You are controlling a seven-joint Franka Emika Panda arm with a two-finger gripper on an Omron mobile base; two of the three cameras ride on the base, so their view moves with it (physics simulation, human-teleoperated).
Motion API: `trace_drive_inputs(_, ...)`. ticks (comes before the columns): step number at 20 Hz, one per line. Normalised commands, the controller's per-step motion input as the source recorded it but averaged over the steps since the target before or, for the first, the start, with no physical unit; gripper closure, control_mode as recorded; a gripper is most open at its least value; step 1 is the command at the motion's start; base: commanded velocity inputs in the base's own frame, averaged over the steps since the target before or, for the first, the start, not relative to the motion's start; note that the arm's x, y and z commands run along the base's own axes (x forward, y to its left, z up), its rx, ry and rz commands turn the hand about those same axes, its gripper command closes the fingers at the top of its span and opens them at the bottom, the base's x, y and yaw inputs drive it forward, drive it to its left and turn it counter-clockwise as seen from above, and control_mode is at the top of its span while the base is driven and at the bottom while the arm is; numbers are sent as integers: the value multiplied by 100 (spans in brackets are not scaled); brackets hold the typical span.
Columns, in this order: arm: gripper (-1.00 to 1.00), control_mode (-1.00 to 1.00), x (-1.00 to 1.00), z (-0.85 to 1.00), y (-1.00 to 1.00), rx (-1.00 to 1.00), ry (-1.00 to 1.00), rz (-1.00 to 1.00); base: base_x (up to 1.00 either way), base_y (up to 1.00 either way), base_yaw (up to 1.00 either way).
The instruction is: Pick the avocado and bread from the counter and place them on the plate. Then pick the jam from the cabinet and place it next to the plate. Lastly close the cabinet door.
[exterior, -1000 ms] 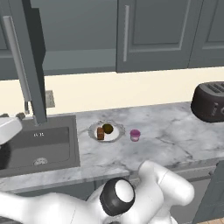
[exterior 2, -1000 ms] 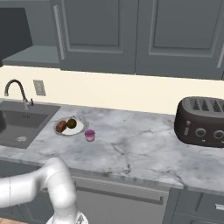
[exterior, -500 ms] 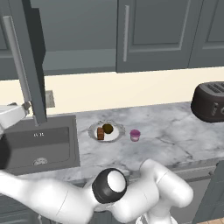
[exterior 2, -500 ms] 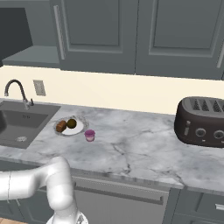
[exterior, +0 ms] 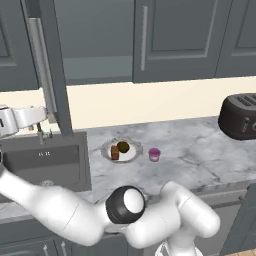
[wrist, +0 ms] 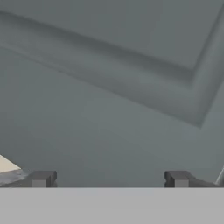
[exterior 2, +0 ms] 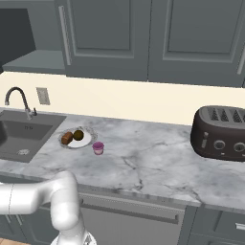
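On the counter (exterior: pixel 200 150), just right of the sink (exterior: pixel 45 162), I see the plate (exterior: pixel 131 154) with the bread (exterior: pixel 115 152) and the avocado (exterior: pixel 123 147) both lying on it, side by side and close together. From my right base camera the same pair sits on the plate (exterior 2: pixel 85 140), bread (exterior 2: pixel 67 138) left, avocado (exterior 2: pixel 78 135) right. The jam (exterior: pixel 154 154) stands upright on the marble just beside the plate, on its toaster side, apart from the rim (in the right camera it is at the plate's near right edge (exterior 2: pixel 98 148)). A toaster (exterior 2: pixel 221 132) sits well apart at the far right. The cabinet door (exterior: pixel 52 70) stands swung out, edge-on to my left camera, above the sink. My arm reaches far left, its hand beside that door's lower edge. Through the hand camera the gripper (wrist: pixel 109 179) has its jaws spread wide with nothing between them, facing a grey panelled door face close up.
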Motion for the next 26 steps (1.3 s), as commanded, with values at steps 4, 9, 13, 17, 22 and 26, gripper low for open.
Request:
trace_drive_inputs(4,-100,-100,23,0,-92,0,0,-9,0,0,0)
trace_drive_inputs(9,-100,-100,34,0,-100,0,-2,-2,0,0,0)
trace_drive_inputs(13,-100,-100,41,0,-100,0,-1,-1,0,0,0)
trace_drive_inputs(17,-100,-100,41,0,-100,0,-6,0,0,0,0)
trace_drive_inputs(22,-100,-100,40,1,-94,0,-9,0,0,0,0)
trace_drive_inputs(26,-100,-100,61,27,-81,0,-4,1,0,0,0)
